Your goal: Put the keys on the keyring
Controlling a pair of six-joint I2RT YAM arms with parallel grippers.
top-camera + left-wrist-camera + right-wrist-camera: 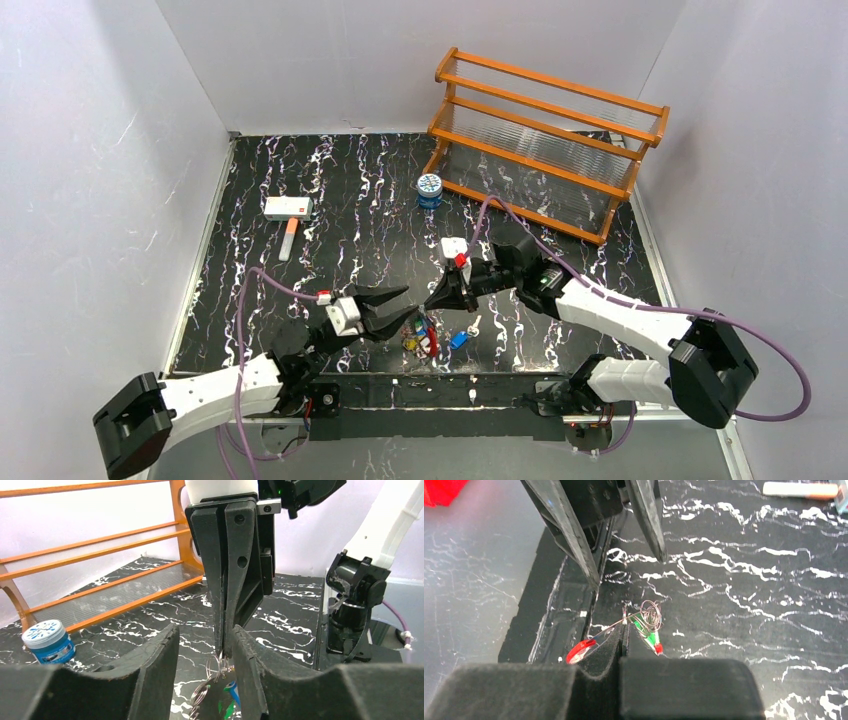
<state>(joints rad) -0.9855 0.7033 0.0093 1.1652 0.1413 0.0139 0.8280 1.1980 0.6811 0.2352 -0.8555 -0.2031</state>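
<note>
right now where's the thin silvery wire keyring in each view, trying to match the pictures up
top external: thin silvery wire keyring low centre, just below where the left gripper and right gripper meet
left wrist: bottom centre, between the left gripper's open fingers
right wrist: mid-frame, just past the shut right gripper's tips
shared landmark: the right gripper's black tips, right by the ring in all three
</note>
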